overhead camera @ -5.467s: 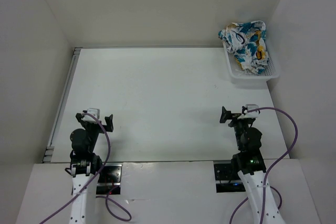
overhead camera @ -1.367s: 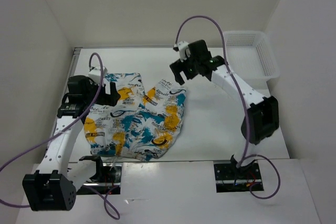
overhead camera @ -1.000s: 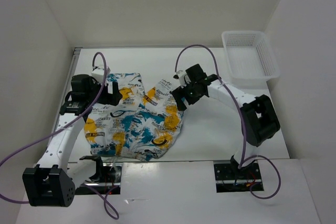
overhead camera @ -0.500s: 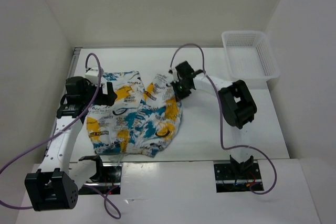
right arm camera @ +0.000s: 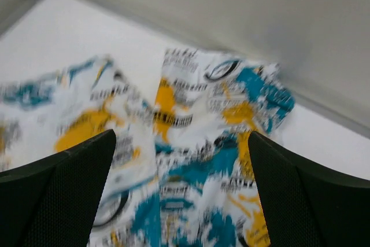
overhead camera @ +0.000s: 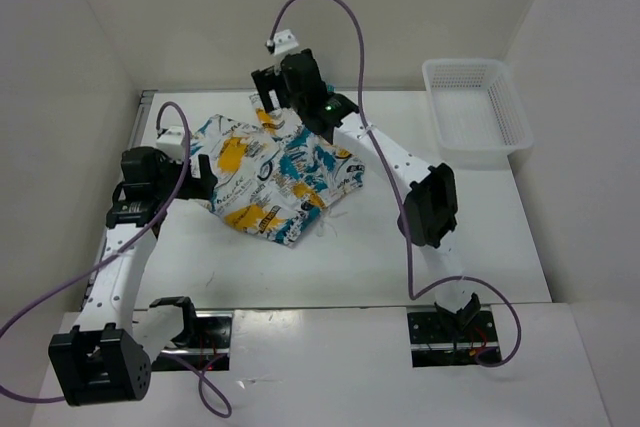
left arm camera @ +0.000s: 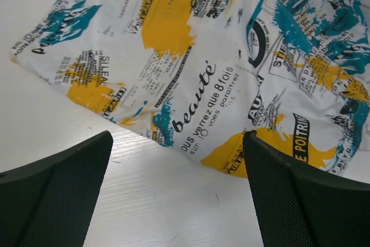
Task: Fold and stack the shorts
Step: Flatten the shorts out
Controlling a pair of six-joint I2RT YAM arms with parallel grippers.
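Fingers point(left arm camera: 58, 195) of the left gripper point(overhead camera: 198, 175) are spread wide with nothing held between them. Those of the right gripper point(overhead camera: 272, 103) are likewise parted and empty, as is shown in each wrist view. The shorts point(overhead camera: 285, 172) are laid on the left-centre of the surface point(overhead camera: 485, 238), well apart from the basket. They are seen as a rumpled, roughly diamond-shaped patch, apparently doubled over unevenly, with one corner drawn toward the near edge. The left gripper is held well above the surface, just beside the left edge of the fabric, a placing judged to suit a pinch on that edge for the next fold. The right gripper is hung above the far edge of the fabric, with the printed cloth filling its blurred wrist view. This is judged a position from which the far hem could be taken or smoothed flat. The white mesh basket point(overhead camera: 478, 152) is stood at the far right corner, probably set aside so that room is left on the surface for folding and stacking. One pair of shorts is counted, one basket, and two grippers.
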